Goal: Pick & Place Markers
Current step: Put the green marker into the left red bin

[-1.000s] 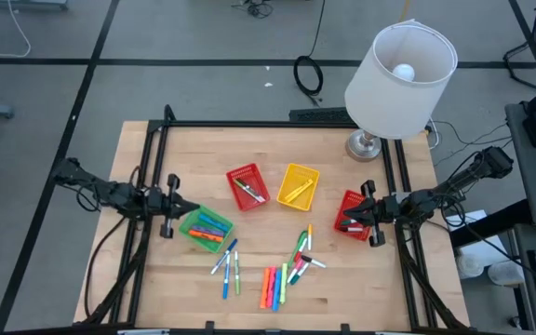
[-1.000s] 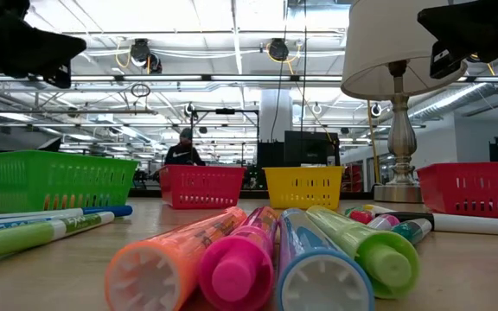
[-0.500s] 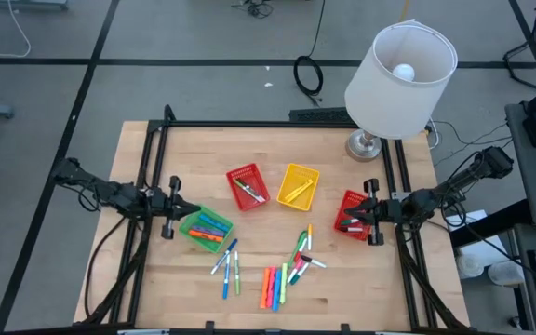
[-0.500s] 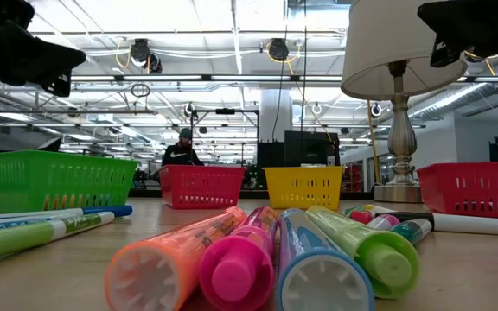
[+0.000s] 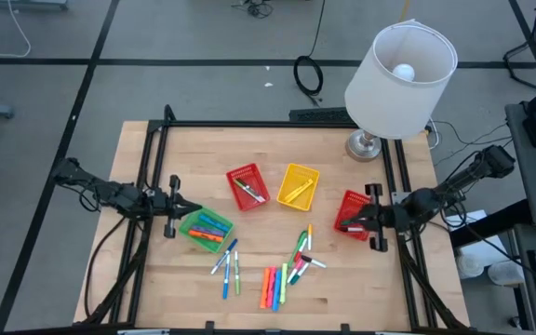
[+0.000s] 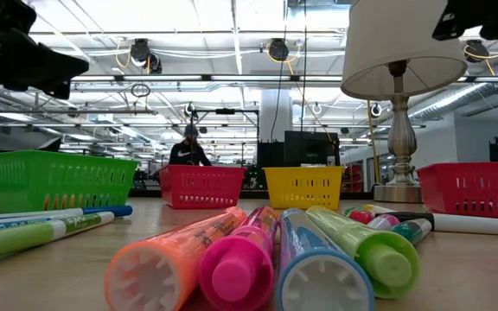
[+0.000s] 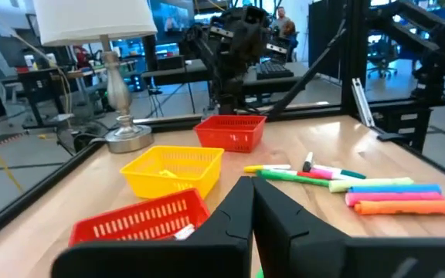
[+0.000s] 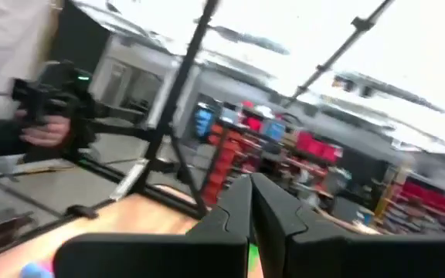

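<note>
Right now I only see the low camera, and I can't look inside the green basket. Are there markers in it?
Observer: Yes. From above, the green basket holds several markers.
Operator: Where's the left gripper?
Observer: The left gripper is shut, beside that basket's rim on the left arm's side.
Operator: And the other one?
Observer: The right gripper is shut, over the right-hand red basket.

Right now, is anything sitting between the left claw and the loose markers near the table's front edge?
Yes: the green basket, already holding markers, sits just ahead of the shut left claw, between it and the loose markers.
</note>
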